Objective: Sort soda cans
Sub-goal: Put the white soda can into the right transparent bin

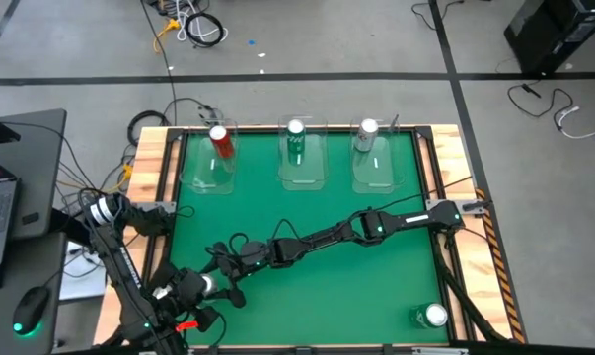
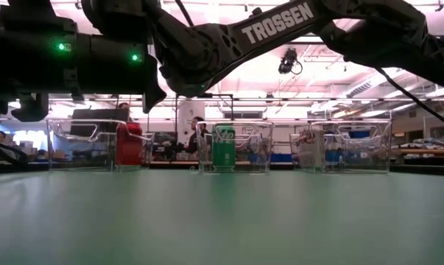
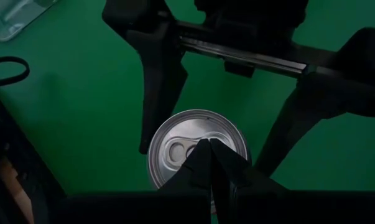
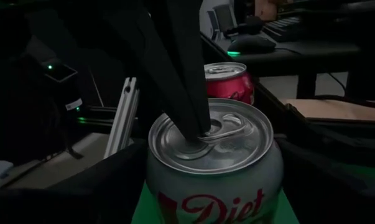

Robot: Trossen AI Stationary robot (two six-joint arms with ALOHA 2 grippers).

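My left hand (image 3: 210,146) is clenched, its joined tips resting on the pull-tab of a silver-white Diet can (image 4: 212,168). The can stands upright on the counter (image 1: 327,296), toward my near left corner. My right hand (image 3: 201,160) is spread wide around the same can, one finger on each side. I cannot tell whether either finger presses yet.

I judge the can to be thin-walled: stiff while full and sealed, as its unbroken tab suggests, but easy to dent. It looks smooth and slippery. I would grip it across the middle of the body, squarely and only firmly enough, because a high or skewed grip may tip it.

Just behind it stands a red can (image 4: 227,78). A green can (image 1: 433,316) waits well apart at the near right corner. The green mat is flat, so cans should stand steady on it.

At the far edge are three clear bins (image 1: 302,173). They hold a red one (image 1: 219,141), a green one (image 1: 295,143) and a silver one (image 1: 366,138). Beyond is a bright workroom with desks, and cables (image 1: 193,25) on the floor.
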